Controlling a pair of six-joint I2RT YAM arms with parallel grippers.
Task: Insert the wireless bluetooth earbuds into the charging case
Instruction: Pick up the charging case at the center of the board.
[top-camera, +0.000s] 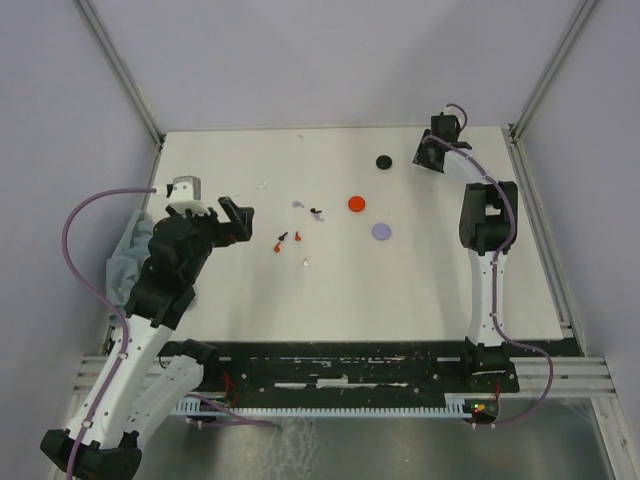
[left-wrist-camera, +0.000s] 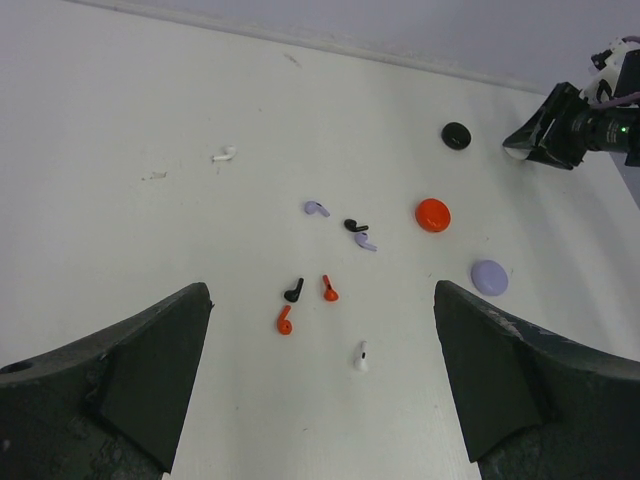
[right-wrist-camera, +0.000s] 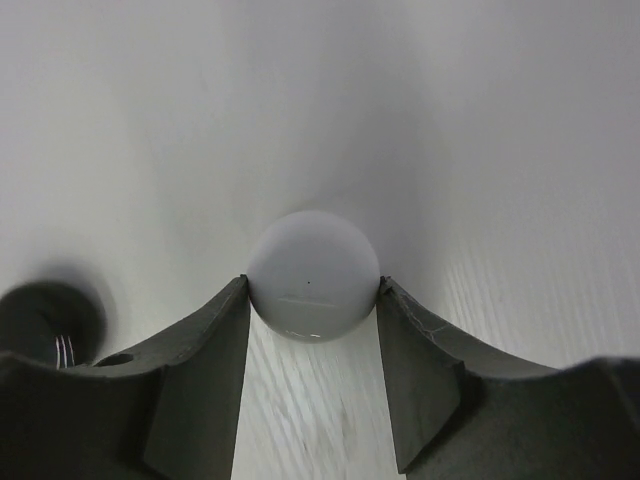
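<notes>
Tiny stemmed earbuds lie scattered mid-table: two red, two black, two lavender and two white. Round cases lie to their right: black, red and lavender. My left gripper is open and empty, raised on the near-left side of the earbuds. My right gripper is at the table's far right corner. It is shut on a round white case, pinched on both sides.
A crumpled grey cloth lies at the table's left edge beside my left arm. Metal frame posts and grey walls close in the far corners. In the top view the black case sits just left of my right gripper.
</notes>
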